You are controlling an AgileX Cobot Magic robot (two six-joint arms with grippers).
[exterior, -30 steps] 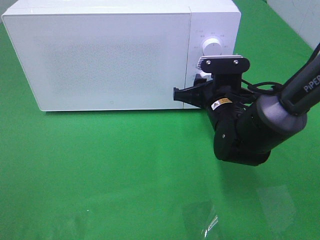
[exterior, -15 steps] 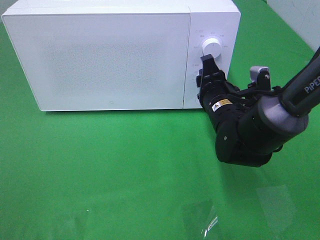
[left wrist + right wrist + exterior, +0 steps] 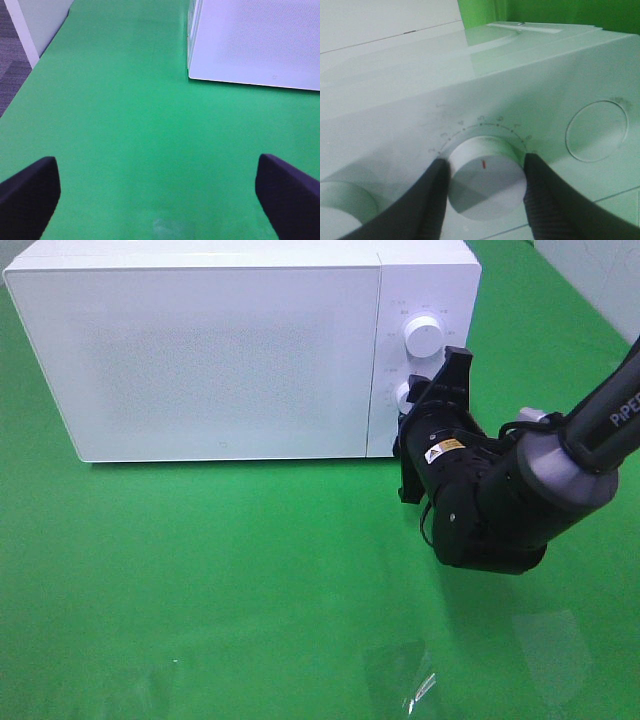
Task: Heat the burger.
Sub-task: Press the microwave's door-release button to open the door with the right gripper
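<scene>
Dial check: your right gripper (image 3: 486, 175) pinches the lower dial (image 3: 482, 189) of the microwave (image 3: 220, 360), a finger each side. Your left gripper (image 3: 157, 192) is spread wide above green table (image 3: 125, 125). Burger hidden from you; door (image 3: 200, 370) shut.

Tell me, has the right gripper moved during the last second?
Yes. At the lower knob of the microwave, the right gripper has rolled clockwise: the finger that pointed left toward the door now points up, right of the upper knob.
</scene>
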